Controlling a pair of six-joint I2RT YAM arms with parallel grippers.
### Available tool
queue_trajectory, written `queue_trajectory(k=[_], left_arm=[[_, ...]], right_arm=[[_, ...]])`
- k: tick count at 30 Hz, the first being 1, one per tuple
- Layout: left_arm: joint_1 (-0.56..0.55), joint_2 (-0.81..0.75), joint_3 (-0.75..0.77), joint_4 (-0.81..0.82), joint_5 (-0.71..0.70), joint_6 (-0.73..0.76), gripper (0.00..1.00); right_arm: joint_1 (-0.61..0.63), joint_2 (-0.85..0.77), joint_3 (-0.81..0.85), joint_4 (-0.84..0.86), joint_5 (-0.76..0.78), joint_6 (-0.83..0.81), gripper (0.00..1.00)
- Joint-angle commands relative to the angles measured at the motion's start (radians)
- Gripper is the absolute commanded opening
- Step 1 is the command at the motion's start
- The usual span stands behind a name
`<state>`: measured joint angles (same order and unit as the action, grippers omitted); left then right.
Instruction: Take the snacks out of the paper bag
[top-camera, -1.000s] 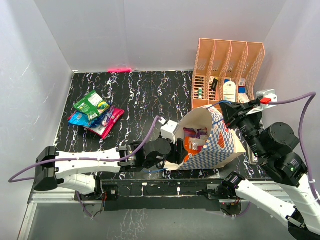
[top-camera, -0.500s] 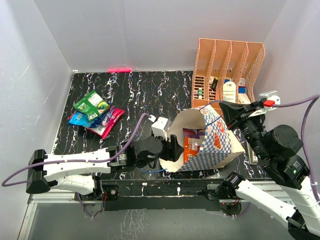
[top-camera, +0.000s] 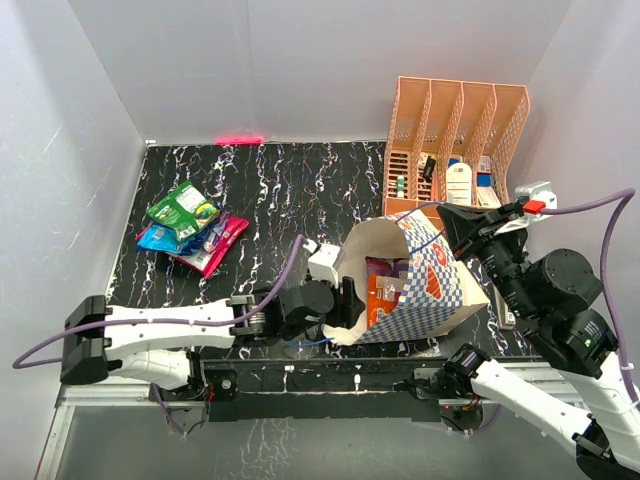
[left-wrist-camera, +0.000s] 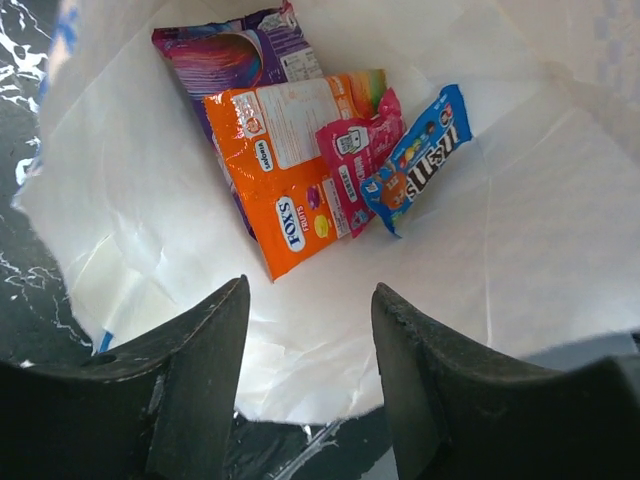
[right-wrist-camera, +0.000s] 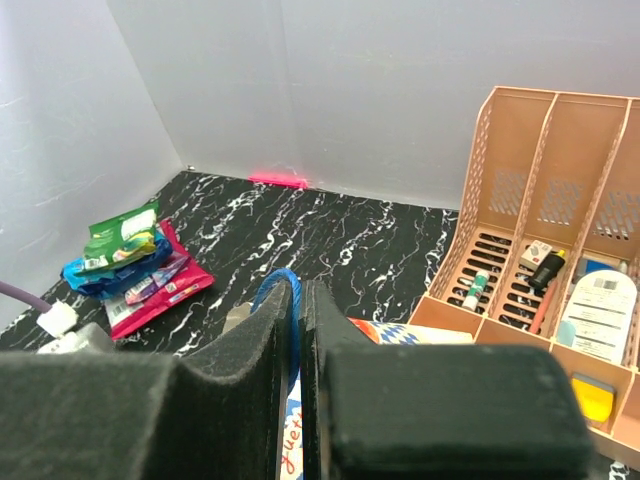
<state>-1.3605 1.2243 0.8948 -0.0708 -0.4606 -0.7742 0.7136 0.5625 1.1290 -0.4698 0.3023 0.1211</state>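
Observation:
The blue-and-white checkered paper bag (top-camera: 432, 292) lies tipped, its mouth facing left. My right gripper (top-camera: 450, 224) is shut on its blue cord handle (right-wrist-camera: 278, 280) and holds the top edge up. My left gripper (top-camera: 346, 300) is open at the bag's mouth, with nothing between its fingers (left-wrist-camera: 205, 350). Inside the bag's cream wall (left-wrist-camera: 540, 230) lie several snacks: a purple packet (left-wrist-camera: 240, 50), an orange packet (left-wrist-camera: 285, 160), a magenta one (left-wrist-camera: 352, 170) and a blue one (left-wrist-camera: 422, 155). More snacks (top-camera: 190, 225) are piled on the table at the left.
A peach-orange slotted organizer (top-camera: 455, 140) with small items stands at the back right, just behind the bag. Grey walls close the table on three sides. The black marbled tabletop (top-camera: 290, 190) lies between the snack pile and the bag.
My left gripper drew back a little to the left, out to the bag's mouth. The bag's mouth still stands open. The right gripper kept its hold on the handle.

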Motion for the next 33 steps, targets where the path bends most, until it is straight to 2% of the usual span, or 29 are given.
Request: queue_trajectory(k=[1,5,11,18,22,31,33], left_arm=[[0.003,0.111,0.018,0.06,-0.03,0.019,0.48],[0.007,0.214,0.039,0.145,-0.074,0.054,0.46],[0.021,0.357,0.077,0.281,-0.067,0.084,0.41],[0.003,0.57,0.291,0.236,0.022,0.019,0.38],[-0.05,0.59,0.319,0.28,0.045,0.054,0.37],[-0.08,0.637,0.322,0.428,0.272,0.126,0.38],[-0.08,0.628,0.311,0.424,0.27,0.142,0.39]], right_arm=[[0.003,-0.026,-0.004,0.001,0.05,-0.029,0.08],[0.004,-0.064,-0.009,-0.041,0.098,-0.027,0.07],[0.003,-0.102,-0.005,-0.097,0.177,-0.014,0.08],[0.003,-0.065,0.04,-0.187,0.112,-0.069,0.07],[0.004,-0.037,0.074,-0.212,0.081,-0.091,0.07],[0.009,-0.042,0.08,-0.213,0.141,-0.137,0.07],[0.014,-0.048,0.077,-0.208,0.124,-0.142,0.07]])
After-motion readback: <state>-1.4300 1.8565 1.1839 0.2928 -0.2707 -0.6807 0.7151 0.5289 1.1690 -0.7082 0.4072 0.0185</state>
